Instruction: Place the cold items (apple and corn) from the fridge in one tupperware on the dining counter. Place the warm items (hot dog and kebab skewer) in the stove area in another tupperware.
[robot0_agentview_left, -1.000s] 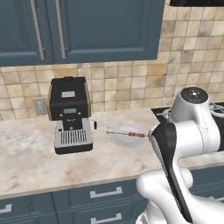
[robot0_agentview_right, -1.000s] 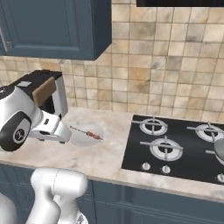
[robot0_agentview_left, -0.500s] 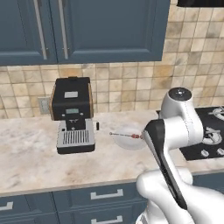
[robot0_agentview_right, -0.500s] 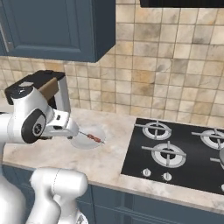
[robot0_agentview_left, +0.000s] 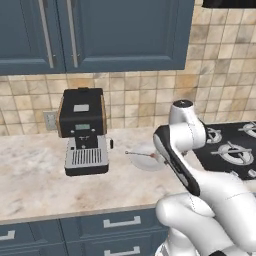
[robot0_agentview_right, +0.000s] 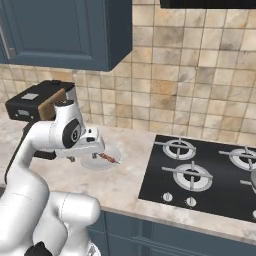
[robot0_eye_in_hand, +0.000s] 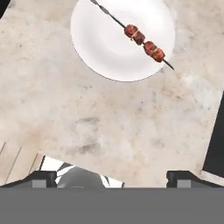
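Gripper over the worktop, short of the skewer plate

My gripper (robot0_eye_in_hand: 112, 177) is spread wide, grasping nothing; the kebab skewer (robot0_eye_in_hand: 143, 40) lies across the white plate (robot0_eye_in_hand: 105, 48) at the hand view's top, beside the stove (robot0_agentview_right: 200, 175).

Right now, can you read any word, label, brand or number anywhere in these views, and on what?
None can be read.
Coffee machine: a small display panel on its front, too small and blurred to read.
Stove: knobs without any readable marks.
Plate and kebab skewer: no text.
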